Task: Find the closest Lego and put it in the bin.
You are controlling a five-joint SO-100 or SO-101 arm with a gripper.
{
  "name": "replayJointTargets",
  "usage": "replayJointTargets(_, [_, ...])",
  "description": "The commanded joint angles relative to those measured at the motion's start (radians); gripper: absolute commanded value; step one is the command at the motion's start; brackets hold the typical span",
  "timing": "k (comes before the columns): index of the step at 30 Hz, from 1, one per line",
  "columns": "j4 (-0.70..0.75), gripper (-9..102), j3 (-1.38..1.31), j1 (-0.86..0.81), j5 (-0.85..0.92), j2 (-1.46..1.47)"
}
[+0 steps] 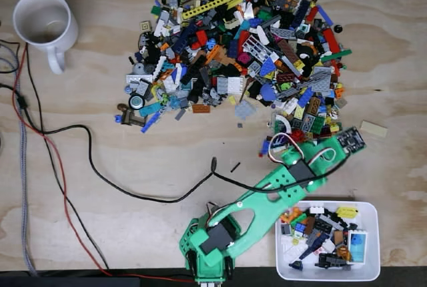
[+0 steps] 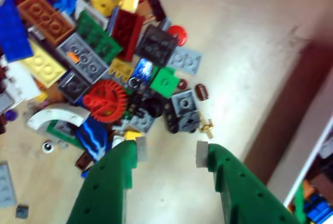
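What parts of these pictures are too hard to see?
- Fixed view: the green arm covers the gripper's fingertips and some of the Lego pile.
- Wrist view: the white bin is cut off at the right edge and blurry.
- Fixed view: the mug's contents are too dim to tell.

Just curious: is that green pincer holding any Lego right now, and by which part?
Nothing is held: the pincer is open and empty beside the Lego pile.
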State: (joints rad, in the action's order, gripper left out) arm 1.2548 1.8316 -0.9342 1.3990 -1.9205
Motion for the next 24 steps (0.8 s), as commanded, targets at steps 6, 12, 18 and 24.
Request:
replayJointTargets(6, [-0.028, 21, 0.077, 0.012, 0.029, -0.155])
replayJointTargets(12, [-0.089, 23, 0.189, 0.408, -0.158, -0.069])
replayJointTargets(18, [-0.133, 26, 0.06, 0.611, -0.296, 0.181])
replayJointTargets(24, [-0.135, 29, -0.081, 0.66, -0.319, 0.36])
